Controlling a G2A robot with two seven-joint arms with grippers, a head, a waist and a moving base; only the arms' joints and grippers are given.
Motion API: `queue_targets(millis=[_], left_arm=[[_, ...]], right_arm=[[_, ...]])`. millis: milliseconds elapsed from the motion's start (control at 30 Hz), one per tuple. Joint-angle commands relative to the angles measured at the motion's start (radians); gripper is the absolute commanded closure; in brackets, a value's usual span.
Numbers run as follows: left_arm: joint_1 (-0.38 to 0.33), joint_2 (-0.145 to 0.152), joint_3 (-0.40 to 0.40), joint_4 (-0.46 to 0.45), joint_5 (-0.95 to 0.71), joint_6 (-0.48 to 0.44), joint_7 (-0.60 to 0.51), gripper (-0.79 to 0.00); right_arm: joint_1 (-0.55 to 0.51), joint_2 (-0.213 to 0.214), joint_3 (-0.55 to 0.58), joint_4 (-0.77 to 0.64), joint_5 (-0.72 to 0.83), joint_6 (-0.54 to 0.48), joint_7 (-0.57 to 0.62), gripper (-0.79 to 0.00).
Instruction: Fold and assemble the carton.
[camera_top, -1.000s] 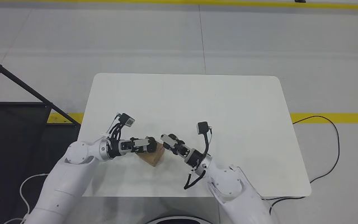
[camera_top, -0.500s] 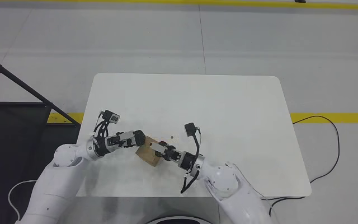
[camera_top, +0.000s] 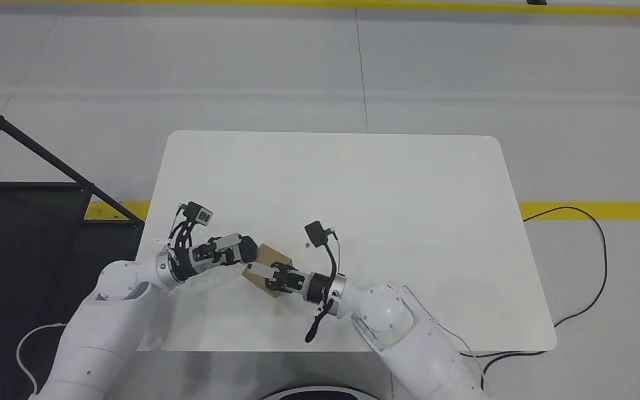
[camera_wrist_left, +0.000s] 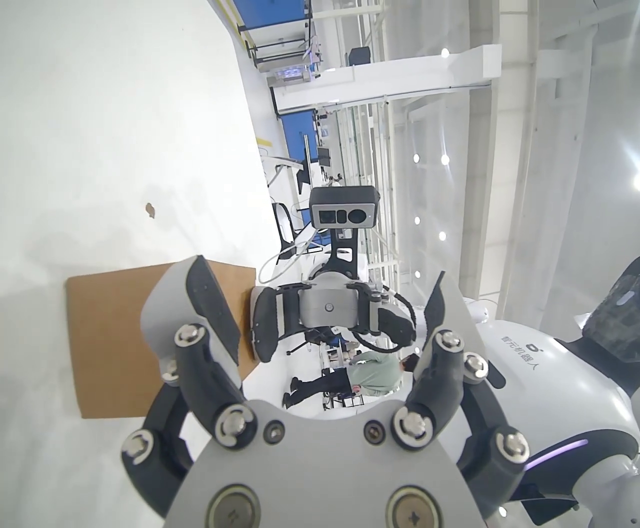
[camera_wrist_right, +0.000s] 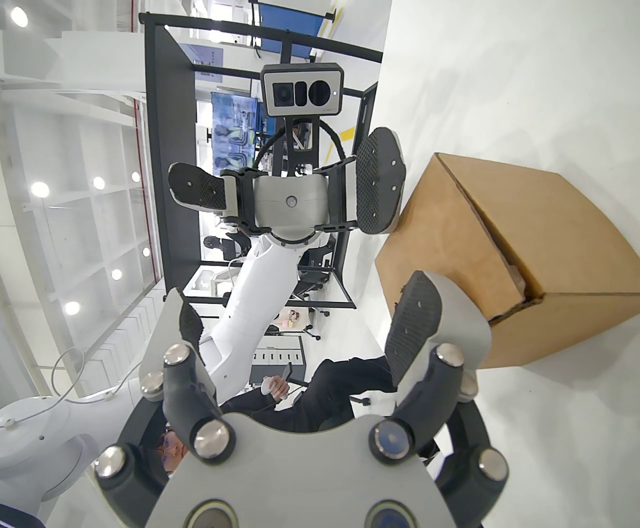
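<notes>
You have the carton caught between two wide-open claws, near the table's front edge.
From overhead you see little of the carton: the left gripper and right gripper cover its sides. Both are spread wide and grasp nothing, with one finger of each against the cardboard. One seam gapes, and its inside is mostly hidden. Bare table lies beyond it. Since a second ago, the right gripper has swung in closer.

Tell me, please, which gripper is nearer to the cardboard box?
Right, narrowly. From above, the right gripper overlaps the box at one side, jaws open; the left gripper is at the opposite side, jaws open, one seemingly touching the box.
</notes>
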Motion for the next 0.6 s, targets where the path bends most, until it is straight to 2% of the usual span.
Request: queue_targets(millis=[0, 200, 367, 567], left_arm=[[-0.003, -0.001, 0.004, 0.005, -0.001, 0.0, -0.001, -0.785], [-0.004, -0.004, 0.004, 0.009, -0.015, -0.009, 0.001, -0.785], [0.007, -0.003, -0.021, -0.001, -0.099, -0.019, -0.032, -0.785], [0.007, 0.003, -0.04, 0.006, -0.006, -0.017, 0.023, -0.785]], right_arm=[[0.001, 0.0, 0.001, 0.0, -0.002, -0.001, -0.001, -0.785], [-0.013, 0.001, 0.015, -0.018, -0.004, -0.045, -0.026, -0.785], [-0.034, 0.006, 0.047, -0.05, 0.003, -0.079, -0.055, -0.785], [-0.02, 0.006, 0.069, -0.055, -0.008, -0.034, -0.082, -0.785]])
